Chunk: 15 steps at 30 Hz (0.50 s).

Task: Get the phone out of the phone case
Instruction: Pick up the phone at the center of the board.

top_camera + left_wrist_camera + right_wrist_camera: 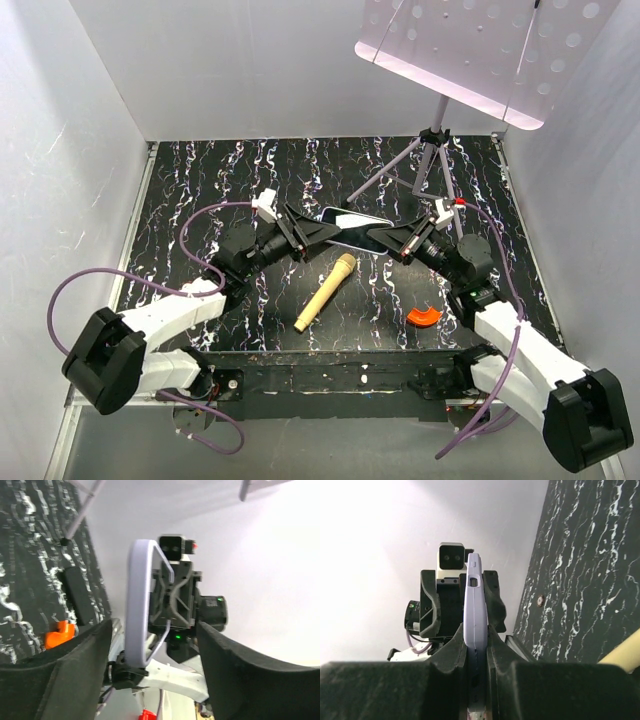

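Above the marbled table (220, 180), one phone (352, 228) is held in one lavender phone case (475, 610); the case is clamped by the right gripper (390, 240); the left gripper (316, 232) is spread wide around its other end; one wooden stick (326, 292), one orange piece (423, 317) and one black slab (80, 597) are laid below.

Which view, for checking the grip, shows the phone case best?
Right wrist: the phone case sits edge-on, clamped in the right gripper. Left wrist shows its lavender rim; top shows it small and distant.
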{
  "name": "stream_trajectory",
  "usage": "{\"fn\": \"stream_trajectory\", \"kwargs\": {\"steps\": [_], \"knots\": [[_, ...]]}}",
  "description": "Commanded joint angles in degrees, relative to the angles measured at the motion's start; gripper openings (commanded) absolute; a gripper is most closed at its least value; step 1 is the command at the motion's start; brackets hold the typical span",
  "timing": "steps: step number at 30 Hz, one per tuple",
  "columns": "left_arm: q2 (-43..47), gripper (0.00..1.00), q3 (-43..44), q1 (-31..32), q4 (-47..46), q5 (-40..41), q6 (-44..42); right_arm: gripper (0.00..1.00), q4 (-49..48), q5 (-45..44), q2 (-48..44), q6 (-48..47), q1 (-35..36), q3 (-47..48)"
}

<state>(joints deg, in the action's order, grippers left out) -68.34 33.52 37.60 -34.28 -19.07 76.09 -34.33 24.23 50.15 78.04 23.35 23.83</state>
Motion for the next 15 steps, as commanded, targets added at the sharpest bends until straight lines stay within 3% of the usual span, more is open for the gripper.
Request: {"fn": "stream_trajectory", "kwargs": {"steps": [1, 7, 12, 13, 15], "knots": [[0.31, 0.59, 0.24, 0.89, -13.27, -2.56, 6.52, 0.01, -18.13, 2.49, 1.35, 5.63, 0.11, -0.8], [0.05, 0.38, 0.23, 2.29, -11.59, -0.18, 5.38, 0.01, -19.73, -0.49, -0.31, 4.67, 2.21, -3.44], [-0.04, 0.05, 0.84, 2.38, -11.08, 0.35, 3.37, 0.02, -11.83, -0.32, -1.89, -1.04, 5.91, -0.99], [0.3, 0.0, 1.28, 2.39, -10.11, 0.26, 1.97, 0.13, -10.08, 0.2, -2.51, -2.53, 6.09, -0.9], [1.36, 0.0, 3.21, 1.86, -6.0, -1.31, -2.24, 0.52, -4.73, 1.78, -3.74, -6.39, 6.0, -0.37]]}}
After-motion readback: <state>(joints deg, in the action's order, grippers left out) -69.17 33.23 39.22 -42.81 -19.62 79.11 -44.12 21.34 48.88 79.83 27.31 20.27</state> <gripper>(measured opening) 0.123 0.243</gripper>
